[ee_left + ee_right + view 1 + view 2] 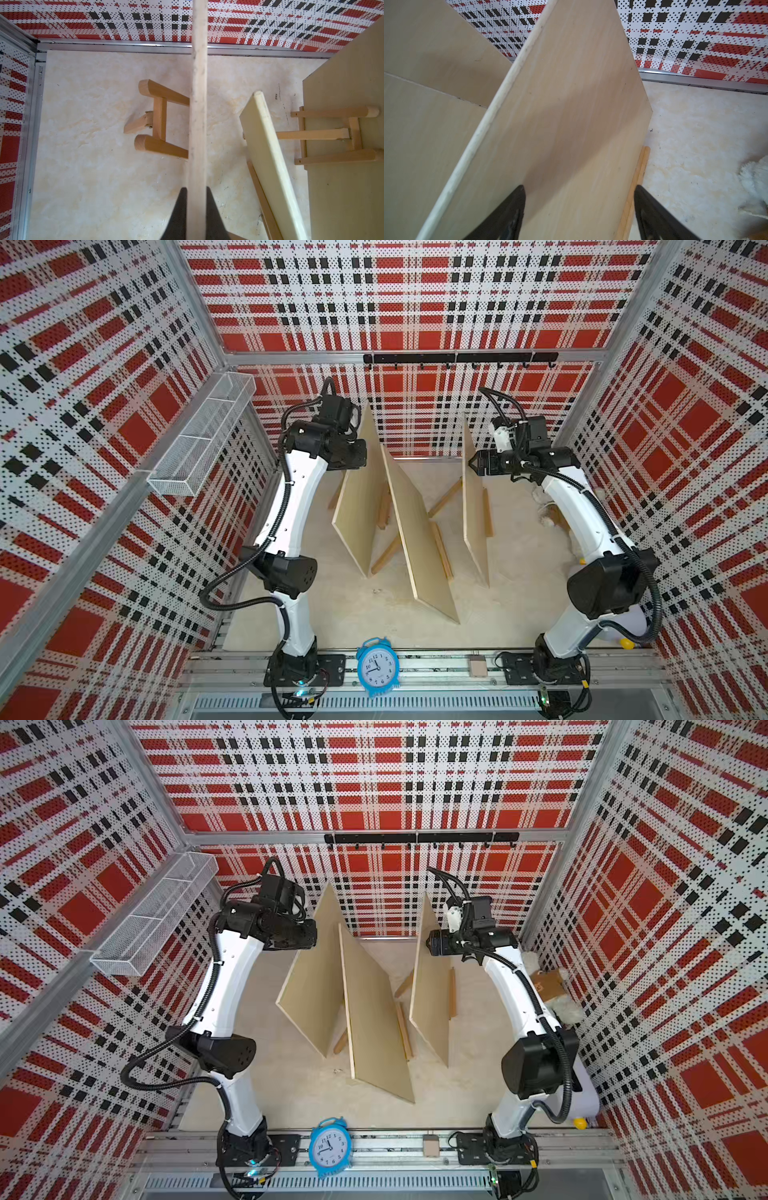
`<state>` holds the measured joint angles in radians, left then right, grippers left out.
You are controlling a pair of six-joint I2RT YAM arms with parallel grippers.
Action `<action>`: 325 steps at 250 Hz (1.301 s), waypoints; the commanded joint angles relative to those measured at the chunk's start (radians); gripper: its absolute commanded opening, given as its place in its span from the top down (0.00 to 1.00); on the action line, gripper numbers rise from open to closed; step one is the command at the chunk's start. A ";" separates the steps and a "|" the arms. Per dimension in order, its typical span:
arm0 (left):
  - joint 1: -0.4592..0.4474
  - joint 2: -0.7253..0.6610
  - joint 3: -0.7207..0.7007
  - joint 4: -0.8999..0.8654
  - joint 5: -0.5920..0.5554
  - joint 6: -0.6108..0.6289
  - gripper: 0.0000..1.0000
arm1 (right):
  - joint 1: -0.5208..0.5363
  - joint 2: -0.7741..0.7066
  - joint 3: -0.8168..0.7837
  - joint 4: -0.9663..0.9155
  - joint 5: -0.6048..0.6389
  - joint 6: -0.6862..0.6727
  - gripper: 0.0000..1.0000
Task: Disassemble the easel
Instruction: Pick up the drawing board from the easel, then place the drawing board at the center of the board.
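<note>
While left fingers [179,212] clench the leftmost board [358,510] and right fingers [508,214] hang released, only the other two easels look assembled.

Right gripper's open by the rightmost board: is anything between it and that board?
Nothing visible stands between them. The right gripper is open, right beside the top edge of the right board. In the right wrist view, only that board's face shows between its fingers. The middle board stands apart, toward the left arm.
</note>
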<state>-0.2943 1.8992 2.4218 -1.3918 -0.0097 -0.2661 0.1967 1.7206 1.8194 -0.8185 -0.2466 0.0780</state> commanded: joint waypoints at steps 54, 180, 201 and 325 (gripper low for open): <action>-0.002 -0.205 0.011 0.166 -0.010 -0.043 1.00 | 0.012 -0.061 -0.029 0.042 -0.023 -0.015 0.16; -0.055 -0.455 -0.033 0.068 -0.124 -0.064 1.00 | 0.012 -0.100 -0.064 0.058 -0.046 -0.014 0.16; -0.069 -0.480 -0.024 0.026 -0.190 -0.072 1.00 | 0.012 -0.105 -0.066 0.059 -0.054 -0.014 0.16; -0.103 -0.542 -0.027 -0.125 -0.421 -0.118 1.00 | 0.012 -0.110 -0.060 0.068 -0.062 -0.018 0.16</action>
<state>-0.3843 1.3830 2.3623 -1.6405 -0.3271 -0.3534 0.2028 1.6405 1.7576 -0.7891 -0.2913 0.0761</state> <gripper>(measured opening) 0.125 0.837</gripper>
